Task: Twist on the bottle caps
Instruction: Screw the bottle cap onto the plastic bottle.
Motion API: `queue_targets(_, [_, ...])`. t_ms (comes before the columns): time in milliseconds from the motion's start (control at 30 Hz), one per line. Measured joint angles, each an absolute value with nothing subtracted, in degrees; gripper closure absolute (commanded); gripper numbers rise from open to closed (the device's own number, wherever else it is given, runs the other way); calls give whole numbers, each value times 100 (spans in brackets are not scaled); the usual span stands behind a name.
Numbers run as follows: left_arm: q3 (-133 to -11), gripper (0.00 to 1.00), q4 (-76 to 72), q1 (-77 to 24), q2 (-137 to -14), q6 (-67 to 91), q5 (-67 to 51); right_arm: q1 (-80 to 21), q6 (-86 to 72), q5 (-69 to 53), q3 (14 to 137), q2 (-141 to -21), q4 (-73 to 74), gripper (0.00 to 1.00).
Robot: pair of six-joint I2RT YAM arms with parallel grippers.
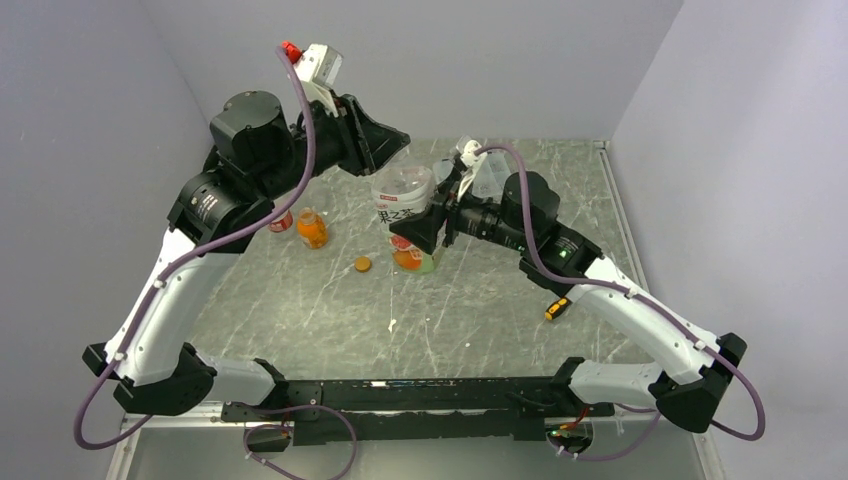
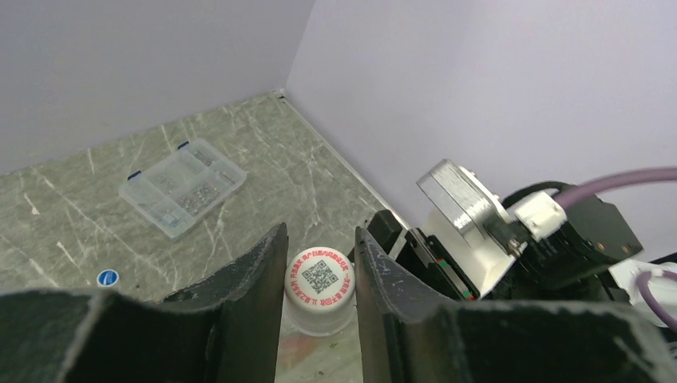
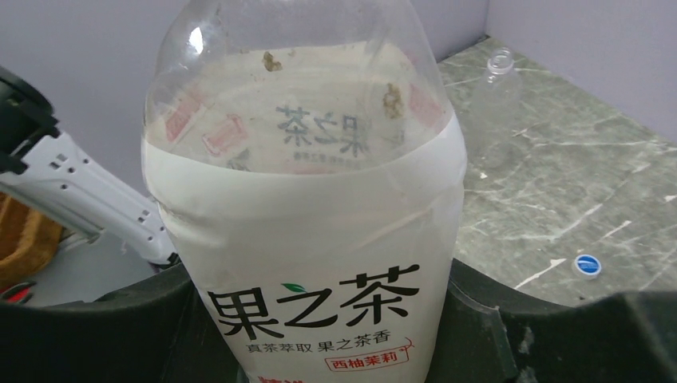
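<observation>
High above your grey marbled table [image 1: 330, 310], between lavender walls [image 1: 500, 60], your right gripper [image 3: 319, 319] grasps the white-labelled bottle [image 3: 303, 199] in mid-air. Your left gripper [image 2: 319, 255] clamps its whitish cap [image 2: 319, 278]. The compartment box [image 2: 182, 186], blue cap [image 2: 108, 278] and orange cap [image 1: 363, 264] lie apart.

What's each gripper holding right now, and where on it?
The right gripper clamps the white-labelled bottle around its labelled body; the left gripper pinches the sides of the whitish cap on its neck.
</observation>
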State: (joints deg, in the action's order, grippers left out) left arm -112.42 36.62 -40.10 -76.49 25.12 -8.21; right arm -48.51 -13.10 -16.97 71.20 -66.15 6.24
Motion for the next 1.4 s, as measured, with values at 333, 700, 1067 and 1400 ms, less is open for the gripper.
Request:
queue_targets(333, [-11159, 73, 3223, -4010, -7546, 2462, -1437, -4357, -1826, -3179, 7118, -6545, 259, 78])
queue_targets(700, [-11096, 75, 2674, -4010, -7432, 2447, -2578, -3942, -2786, -5074, 7019, -6528, -692, 78])
queue_targets(1067, [-11148, 76, 2296, -4003, -7391, 2493, -3798, -3894, -3548, -6313, 7019, -6626, -1653, 78])
queue_targets(1400, [-10982, 64, 1820, -3826, -7347, 2674, -4711, -3894, -4073, -6925, 7011, -6753, -2298, 77])
